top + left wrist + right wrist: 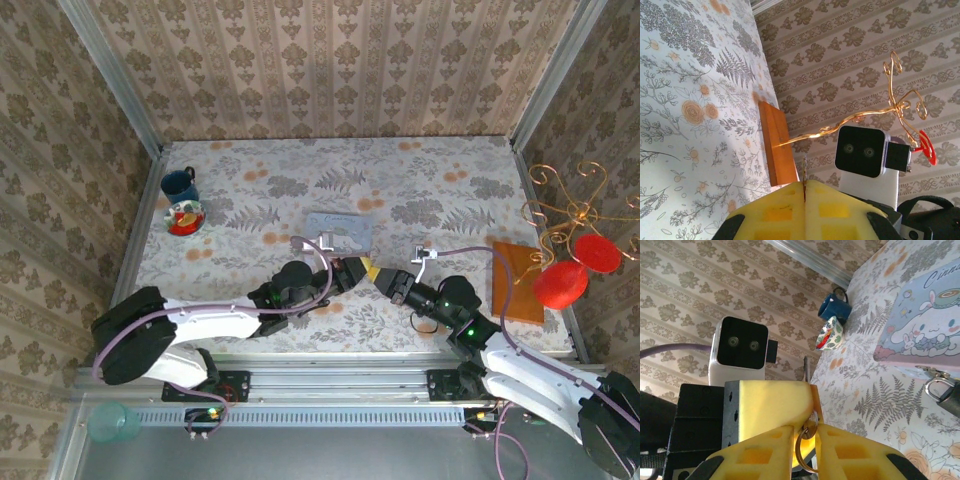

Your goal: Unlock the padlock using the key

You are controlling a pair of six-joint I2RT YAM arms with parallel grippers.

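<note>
1 claw pinches 1 key (810,426) above a flowery tablecloth (440,200).
Left claw (805,187) clenches it and right claw (806,437) is closing on it; the dark padlock (949,396) hangs on the cartoon tin's latch, and patterned wallpaper (330,70) covers 3 walls.

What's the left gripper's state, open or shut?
Shut on the key: in the left wrist view the left gripper has its yellow pads pressed together, a thin metal blade pinched in the seam.
</note>
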